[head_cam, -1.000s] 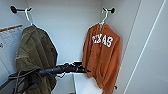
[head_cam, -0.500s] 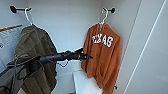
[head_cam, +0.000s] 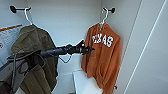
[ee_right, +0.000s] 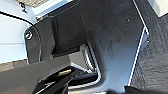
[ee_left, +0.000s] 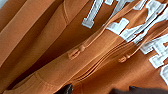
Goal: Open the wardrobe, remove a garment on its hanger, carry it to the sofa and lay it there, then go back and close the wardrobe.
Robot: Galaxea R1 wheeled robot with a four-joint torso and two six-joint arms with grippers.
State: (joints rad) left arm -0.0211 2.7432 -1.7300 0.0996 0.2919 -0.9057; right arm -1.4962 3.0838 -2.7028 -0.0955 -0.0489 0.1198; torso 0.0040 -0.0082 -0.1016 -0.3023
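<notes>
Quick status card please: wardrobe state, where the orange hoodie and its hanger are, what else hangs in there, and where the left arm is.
wardrobe: open, interior visible
garment: orange TEXAS hoodie, hanging at the right side of the interior
hanger: white, hook over a dark wall peg, carrying the hoodie
other item: olive-green jacket on its own hanger, left side
left gripper: arm stretched out towards the hoodie, tip at its left edge; contact unclear
left wrist view: close on the hoodie's drawstrings and white letters
grasp: none visible on the hanger
</notes>
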